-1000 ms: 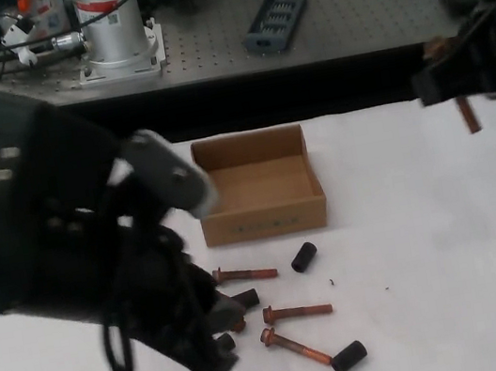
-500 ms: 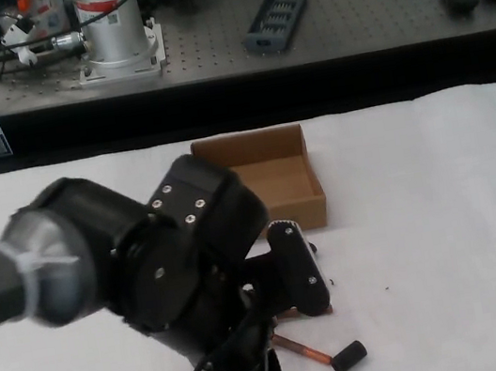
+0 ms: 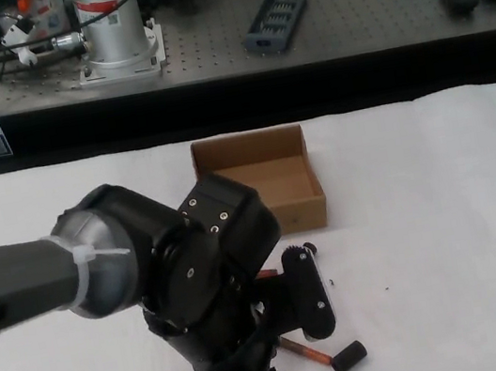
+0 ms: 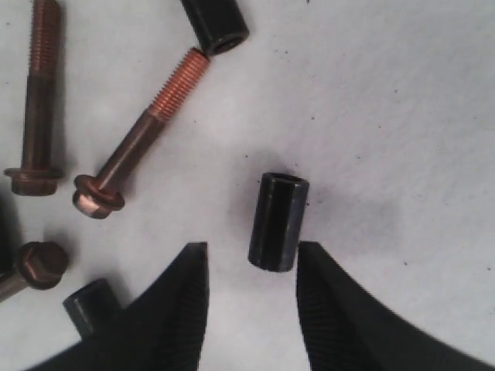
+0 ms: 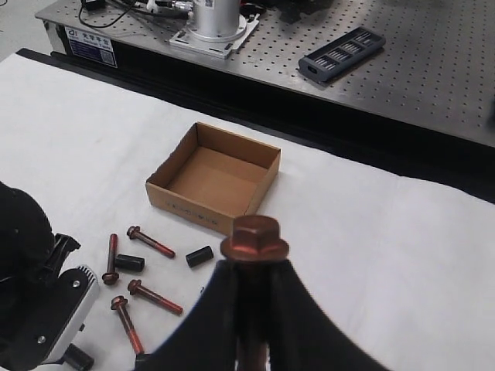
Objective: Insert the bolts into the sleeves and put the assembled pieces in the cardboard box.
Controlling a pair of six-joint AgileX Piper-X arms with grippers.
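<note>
Copper-toned bolt (image 5: 254, 241), hex flange head up, is pinched upright in the right gripper (image 5: 251, 282), well back from the cardboard box (image 5: 193, 207); probably staged for mating, shank hidden between the fingers. Left gripper (image 4: 251, 253) is spread, its ribbed pads either side of a black sleeve (image 4: 278, 222) lying on white cloth (image 4: 402, 116) off the box's front wall. No contact yet, looks like pick alignment. Sleeve is a smooth matte hollow cylinder. Spare bolts (image 4: 139, 143) beside it have threaded tips.

Everything's sitting on a white cloth (image 3: 443, 210) spread flat. There's an open cardboard box (image 3: 268, 218) on it, with copper-coloured bolts (image 5: 151, 243) and short black sleeves (image 5: 199, 256) lying loose near its front.
</note>
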